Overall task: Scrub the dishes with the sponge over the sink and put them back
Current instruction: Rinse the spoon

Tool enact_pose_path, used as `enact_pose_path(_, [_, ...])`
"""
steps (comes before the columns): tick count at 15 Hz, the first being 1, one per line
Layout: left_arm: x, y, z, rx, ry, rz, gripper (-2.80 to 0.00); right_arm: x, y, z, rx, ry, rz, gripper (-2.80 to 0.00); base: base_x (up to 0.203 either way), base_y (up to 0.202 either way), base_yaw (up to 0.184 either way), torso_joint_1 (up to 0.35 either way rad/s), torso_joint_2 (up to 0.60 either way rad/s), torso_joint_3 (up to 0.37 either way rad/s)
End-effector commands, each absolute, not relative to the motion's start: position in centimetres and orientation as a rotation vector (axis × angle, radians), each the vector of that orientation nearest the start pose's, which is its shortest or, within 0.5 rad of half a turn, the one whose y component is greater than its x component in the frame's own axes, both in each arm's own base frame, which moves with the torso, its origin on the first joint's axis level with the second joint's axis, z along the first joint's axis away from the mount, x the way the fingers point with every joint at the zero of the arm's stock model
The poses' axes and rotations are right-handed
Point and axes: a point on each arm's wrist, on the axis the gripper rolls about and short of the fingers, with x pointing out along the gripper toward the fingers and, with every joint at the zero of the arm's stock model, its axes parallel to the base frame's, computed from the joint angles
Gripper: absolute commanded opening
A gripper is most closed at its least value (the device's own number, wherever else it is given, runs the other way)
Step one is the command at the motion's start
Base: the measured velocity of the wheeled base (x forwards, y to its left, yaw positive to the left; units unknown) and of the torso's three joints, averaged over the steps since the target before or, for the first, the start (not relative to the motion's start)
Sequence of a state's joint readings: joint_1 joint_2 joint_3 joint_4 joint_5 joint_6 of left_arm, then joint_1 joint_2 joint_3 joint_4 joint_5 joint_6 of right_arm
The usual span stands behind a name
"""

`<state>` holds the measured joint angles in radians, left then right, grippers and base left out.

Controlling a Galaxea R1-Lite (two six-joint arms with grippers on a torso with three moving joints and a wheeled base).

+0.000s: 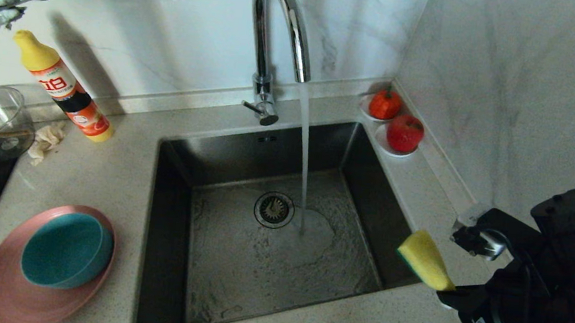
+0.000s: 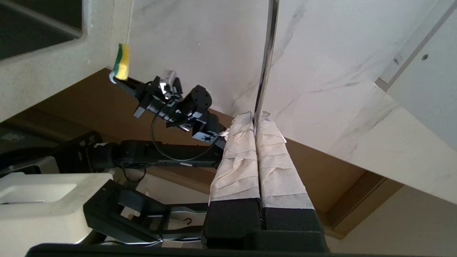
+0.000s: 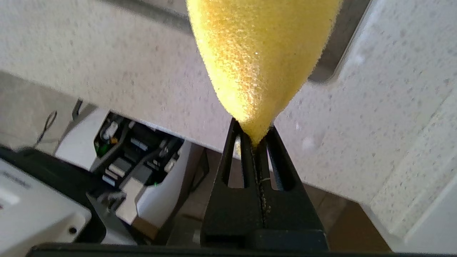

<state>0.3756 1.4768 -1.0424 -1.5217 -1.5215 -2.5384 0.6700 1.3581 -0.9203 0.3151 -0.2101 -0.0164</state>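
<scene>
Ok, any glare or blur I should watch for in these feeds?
Head view: dim and grainy, bright reflections streak the tap, the bottle throws a shadow on the wall. Right wrist view: the sponge is close and soft. Left wrist view: pale wall washed out behind the spoon.

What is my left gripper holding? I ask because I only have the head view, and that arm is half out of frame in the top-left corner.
Observer: In the left wrist view, the left gripper is shut on a thin silver metal spoon, its handle pinched between the white-taped fingers.
Operator: And how much of the sponge does the right side grip?
Observer: In the right wrist view, the right gripper pinches only the narrow squeezed end of the yellow foam sponge. The rest fans out beyond the black fingertips.
</scene>
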Motion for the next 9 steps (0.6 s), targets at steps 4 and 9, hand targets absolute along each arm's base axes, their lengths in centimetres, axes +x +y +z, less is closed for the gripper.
enact_pose_path(4, [19.74,5.14,36.64,-1.272,0.821,-0.992,-2.8,16.11,12.13,21.79,-0.333,0.672,0.44,-2.8,0.0,0.0,0.0,0.0,0.0,0.0])
enact_pose_path(9, [19.76,5.68,36.9,-1.259,0.79,-0.98,-2.8,16.3,12.24,21.38,-0.339,0.689,0.44,-2.8,0.0,0.0,0.0,0.0,0.0,0.0])
